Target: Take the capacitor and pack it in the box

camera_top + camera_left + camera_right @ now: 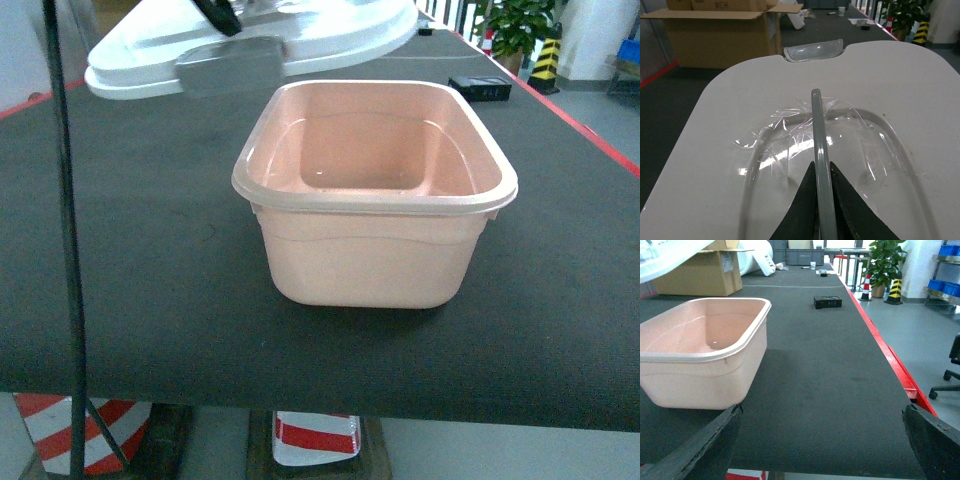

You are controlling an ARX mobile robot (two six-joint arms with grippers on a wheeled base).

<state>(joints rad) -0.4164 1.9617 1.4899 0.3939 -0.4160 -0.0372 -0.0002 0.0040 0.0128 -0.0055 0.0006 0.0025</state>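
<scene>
The peach-pink box (375, 250) stands open and empty on the black table (150, 290); the right wrist view shows it at the left (700, 365). Its white lid (250, 40) hangs tilted above the table's far left. My left gripper (821, 165) is shut on the lid's grey handle (817, 125); only its dark tip (218, 14) shows in the head view. My right gripper (822, 407) is open and empty in front of the table's near edge. A small black block (480, 88) (827, 302) lies beyond the box; I cannot tell if it is the capacitor.
A brown cardboard carton (700, 270) (720, 35) sits at the table's far left. The table's red edge (890, 360) runs along the right, with an office chair (952, 365), a potted plant (885, 260) and blue bins (945, 287) beyond. A black cable (70, 250) hangs at the left.
</scene>
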